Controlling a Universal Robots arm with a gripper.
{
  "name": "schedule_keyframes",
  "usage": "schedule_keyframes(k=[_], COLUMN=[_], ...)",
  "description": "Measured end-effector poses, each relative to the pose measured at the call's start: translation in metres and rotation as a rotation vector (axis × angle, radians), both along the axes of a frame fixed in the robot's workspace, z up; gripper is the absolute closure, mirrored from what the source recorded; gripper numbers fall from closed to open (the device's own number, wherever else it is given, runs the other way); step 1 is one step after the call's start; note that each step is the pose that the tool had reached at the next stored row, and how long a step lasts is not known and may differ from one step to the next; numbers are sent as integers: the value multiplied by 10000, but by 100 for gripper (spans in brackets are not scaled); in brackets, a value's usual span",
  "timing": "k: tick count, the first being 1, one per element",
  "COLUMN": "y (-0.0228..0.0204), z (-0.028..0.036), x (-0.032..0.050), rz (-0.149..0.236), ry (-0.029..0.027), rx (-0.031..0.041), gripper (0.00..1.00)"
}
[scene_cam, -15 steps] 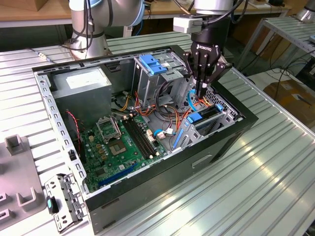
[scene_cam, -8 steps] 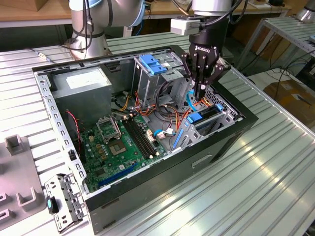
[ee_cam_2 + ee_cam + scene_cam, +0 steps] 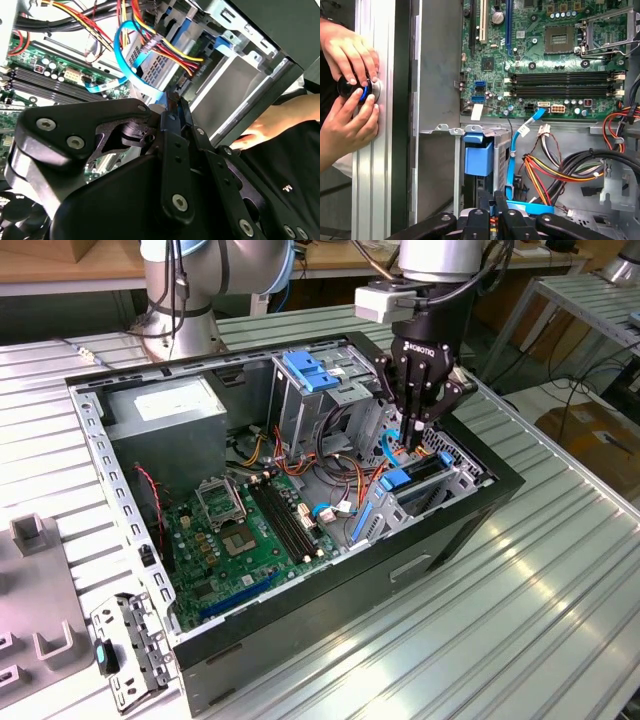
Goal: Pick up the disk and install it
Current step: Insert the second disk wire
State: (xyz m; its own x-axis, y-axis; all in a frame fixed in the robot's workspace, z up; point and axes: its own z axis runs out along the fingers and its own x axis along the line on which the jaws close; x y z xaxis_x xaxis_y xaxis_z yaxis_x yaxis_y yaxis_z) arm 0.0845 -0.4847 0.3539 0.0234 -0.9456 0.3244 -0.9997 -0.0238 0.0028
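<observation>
The disk (image 3: 418, 472) lies in the drive bay at the corner of the open computer case (image 3: 440, 540) on the exterior view's right, and its blue carrier edge (image 3: 396, 480) shows. In the second wrist view the disk's grey metal face (image 3: 150, 62) has a bundle of coloured wires plugged in beside it. My gripper (image 3: 411, 438) hangs just above the bay. Its fingers (image 3: 176, 112) are pressed together next to a looping blue cable (image 3: 122, 55). In the first wrist view the gripper (image 3: 491, 202) sits over the blue carrier (image 3: 479, 157). Whether anything thin is pinched between the fingers is hidden.
The green motherboard (image 3: 250, 530) fills the case floor, with a grey power supply box (image 3: 165, 415) at the back. A person's hands (image 3: 350, 95) hold a black round knob on the aluminium table beside the case. A grey fixture (image 3: 35, 580) stands at the exterior view's left.
</observation>
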Motion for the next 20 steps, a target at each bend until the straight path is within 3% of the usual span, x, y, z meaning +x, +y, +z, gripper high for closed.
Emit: schedule_keyframes(k=[2, 4, 20], y=[-47, -66, -71], z=[0, -1, -1], x=[-5, -7, -7], rz=[6, 9, 9], ry=[-28, -40, -41], rx=[43, 58, 59], gripper=[84, 84, 84])
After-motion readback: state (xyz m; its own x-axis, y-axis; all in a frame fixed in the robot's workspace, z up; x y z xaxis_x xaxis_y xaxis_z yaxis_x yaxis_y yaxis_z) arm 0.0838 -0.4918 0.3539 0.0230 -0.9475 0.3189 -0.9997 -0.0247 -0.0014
